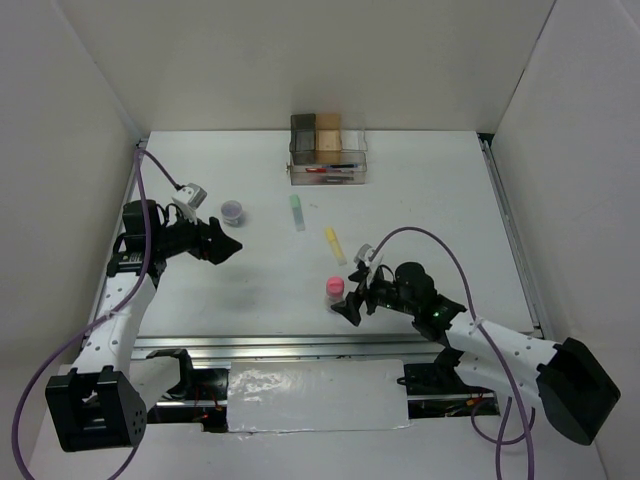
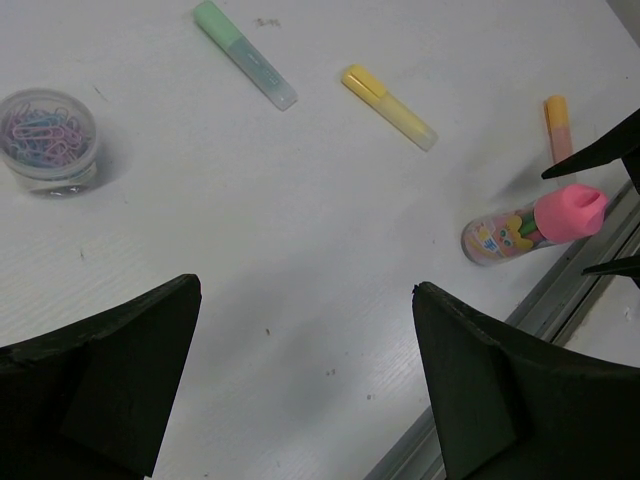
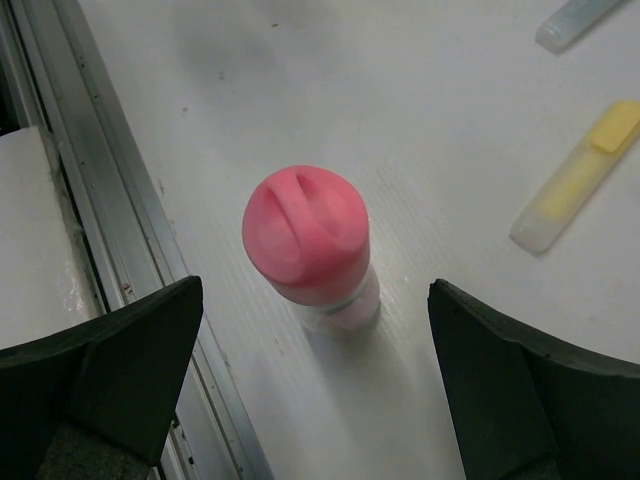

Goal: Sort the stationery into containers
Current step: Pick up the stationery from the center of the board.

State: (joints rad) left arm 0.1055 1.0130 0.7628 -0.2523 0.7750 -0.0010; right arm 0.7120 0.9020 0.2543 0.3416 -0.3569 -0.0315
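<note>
A stubby clear tube [image 3: 312, 262] with a smooth, ridged pink cap is seen upright near the table's metal rail [image 3: 90, 200]. It stands just ahead of the right claw [image 3: 320, 400], whose fingers are spread (touching nothing). The left claw [image 2: 305, 390] is likewise held apart. The orange marker [image 2: 558, 128] is shown by the left wrist view alone, and the joined boxes [image 1: 328, 150] at the far edge only from above.

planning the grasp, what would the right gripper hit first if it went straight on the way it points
The right gripper would meet the pink-capped tube first: it stands upright dead ahead, centred between the open jaws. How far ahead is unclear from the wrist view.
</note>
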